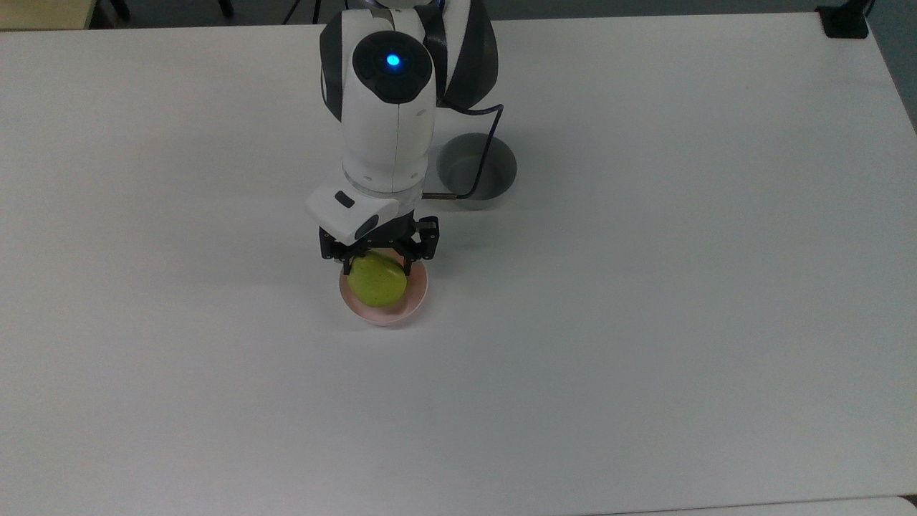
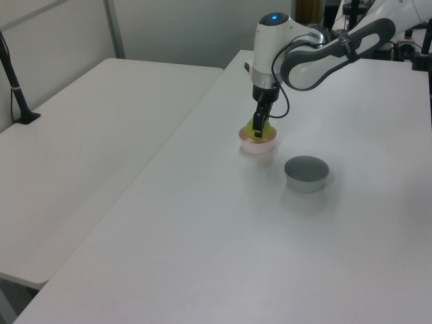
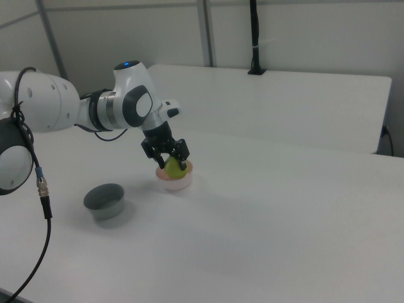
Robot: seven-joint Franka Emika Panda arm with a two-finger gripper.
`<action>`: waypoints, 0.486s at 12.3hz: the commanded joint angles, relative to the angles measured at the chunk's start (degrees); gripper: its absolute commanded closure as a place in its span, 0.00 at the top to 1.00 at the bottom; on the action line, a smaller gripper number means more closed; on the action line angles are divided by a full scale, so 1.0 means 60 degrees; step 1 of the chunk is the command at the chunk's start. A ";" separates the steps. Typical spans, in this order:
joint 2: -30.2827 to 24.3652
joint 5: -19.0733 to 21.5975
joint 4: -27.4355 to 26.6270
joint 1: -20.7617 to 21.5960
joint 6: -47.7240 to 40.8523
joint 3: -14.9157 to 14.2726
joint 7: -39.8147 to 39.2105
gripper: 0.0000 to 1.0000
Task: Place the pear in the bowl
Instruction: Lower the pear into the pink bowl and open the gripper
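Gripping the pear between its fingers, the gripper holds it down inside the pink bowl.

The white Franka arm reached down steeply, its wrist pointing nearly straight downward. Its black two-finger claw was clamped on the yellow-green pear.

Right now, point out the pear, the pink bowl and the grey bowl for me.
pear [image 1: 377, 283], top view, on its rounded yellow-green body.
pink bowl [image 1: 410, 306], top view, on its rim nearest the top view's lower right.
grey bowl [image 2: 307, 175], left view, on its outer wall.
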 commanded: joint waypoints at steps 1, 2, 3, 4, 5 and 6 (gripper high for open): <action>-0.0063 -0.0215 -0.0122 0.0174 0.0258 -0.0056 0.0294 0.80; -0.0063 -0.0215 -0.0137 0.0190 0.0258 -0.0056 0.0294 0.80; -0.0063 -0.0215 -0.0123 0.0190 0.0258 -0.0056 0.0294 0.80; -0.0077 -0.0215 -0.0122 0.0190 0.0244 -0.0056 0.0294 0.81; -0.0077 -0.0215 -0.0122 0.0190 0.0244 -0.0056 0.0294 0.88; -0.0077 -0.0215 -0.0122 0.0190 0.0244 -0.0056 0.0294 0.91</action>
